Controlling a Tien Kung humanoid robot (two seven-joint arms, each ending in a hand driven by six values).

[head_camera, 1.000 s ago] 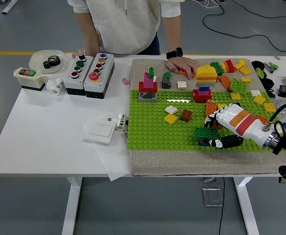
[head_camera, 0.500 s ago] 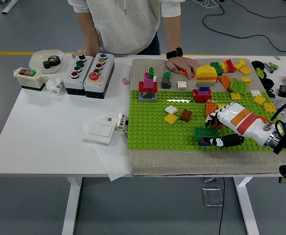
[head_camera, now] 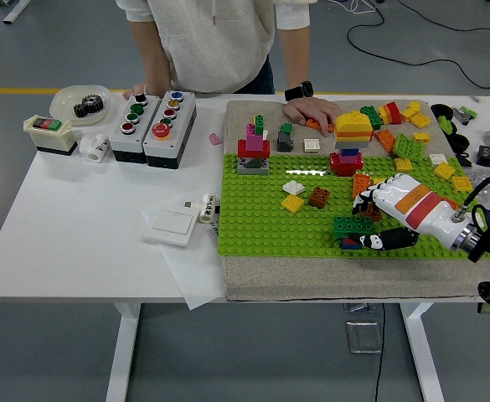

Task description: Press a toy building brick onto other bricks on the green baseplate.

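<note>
Dark green brick [head_camera: 353, 226] sits low on the green baseplate [head_camera: 261, 218], toward its near right edge, on top of small bricks beneath it; the right hand [head_camera: 384, 219] is right against it, white fingers [head_camera: 367, 203] curled down just behind its right end and black thumb [head_camera: 385, 242] lying along the near side, but it does not grip the brick; just behind stand an orange brick [head_camera: 361, 183] and a brown brick [head_camera: 318, 198]; farther back a yellow-topped tower [head_camera: 351, 138]; at the far edge a person's hand [head_camera: 310, 110] rests flat on the mat
</note>
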